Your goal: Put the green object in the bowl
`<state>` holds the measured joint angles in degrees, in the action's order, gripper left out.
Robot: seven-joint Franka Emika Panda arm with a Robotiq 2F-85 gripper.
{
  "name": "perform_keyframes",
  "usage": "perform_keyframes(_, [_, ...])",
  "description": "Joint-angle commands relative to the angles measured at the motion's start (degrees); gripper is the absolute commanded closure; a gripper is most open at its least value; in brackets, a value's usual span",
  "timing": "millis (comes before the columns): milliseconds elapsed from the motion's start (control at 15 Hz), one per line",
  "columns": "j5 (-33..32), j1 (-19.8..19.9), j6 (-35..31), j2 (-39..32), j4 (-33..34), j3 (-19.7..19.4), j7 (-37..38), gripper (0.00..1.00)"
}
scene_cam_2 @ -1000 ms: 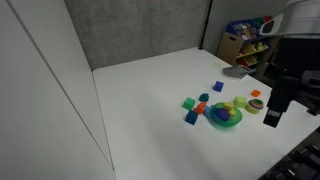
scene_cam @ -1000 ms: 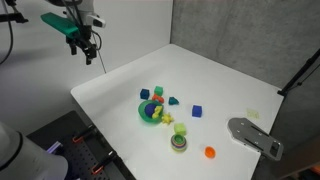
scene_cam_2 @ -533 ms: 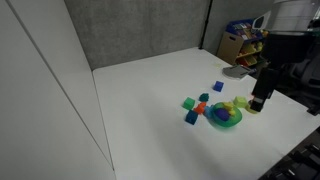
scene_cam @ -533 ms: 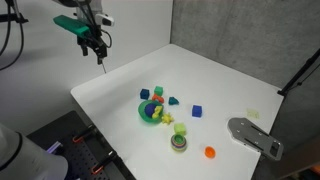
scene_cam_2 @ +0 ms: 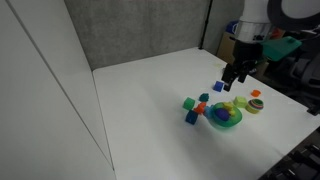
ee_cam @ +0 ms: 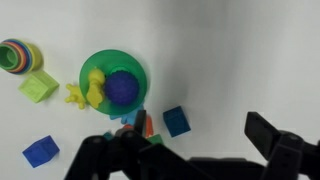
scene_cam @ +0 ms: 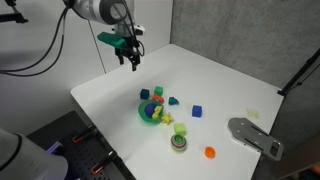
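The bright green bowl (scene_cam: pixel 150 113) (scene_cam_2: pixel 225 118) (ee_cam: pixel 100 68) sits on the white table and holds a blue ball (ee_cam: pixel 123 88) and a yellow piece (ee_cam: pixel 88 90). A lime green block (ee_cam: pixel 38 86) (scene_cam: pixel 180 128) lies beside the bowl. A darker green block (scene_cam_2: pixel 188 103) lies next to an orange one (scene_cam_2: pixel 203 98). My gripper (scene_cam: pixel 130 56) (scene_cam_2: pixel 235 78) (ee_cam: pixel 200 135) is open and empty. It hangs in the air above the table, beside the cluster of toys.
Blue blocks (ee_cam: pixel 177 121) (ee_cam: pixel 40 151) lie near the bowl. A stack of nested, many-coloured cups and an orange piece (scene_cam: pixel 210 152) lie further out. A grey plate (scene_cam: pixel 255 135) sits at the table's corner. A shelf of toys (scene_cam_2: pixel 245 40) stands behind.
The arm has swung in from beyond the table edge to over the table, close to the toys. The gripper stays open. No object has moved.
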<state>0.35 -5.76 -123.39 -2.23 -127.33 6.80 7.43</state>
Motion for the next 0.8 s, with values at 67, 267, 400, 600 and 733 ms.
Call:
perform_keyframes(67, [-5.40, 1.21, -4.12, -9.71, 7.28, -3.40, 6.44, 0.00])
perform_keyframes(267, [-6.38, 1.42, -8.41, -14.33, 9.47, -6.39, 10.96, 0.00])
perform_keyframes(400, [-5.74, 1.45, -10.84, -16.86, 10.74, -8.35, 14.26, 0.00])
perform_keyframes(600, [-4.37, 1.13, -13.35, -19.49, 11.80, -10.76, 20.04, 0.00])
perform_keyframes(733, [-4.17, 0.50, -14.86, -19.99, 11.82, -12.05, 24.45, 0.00])
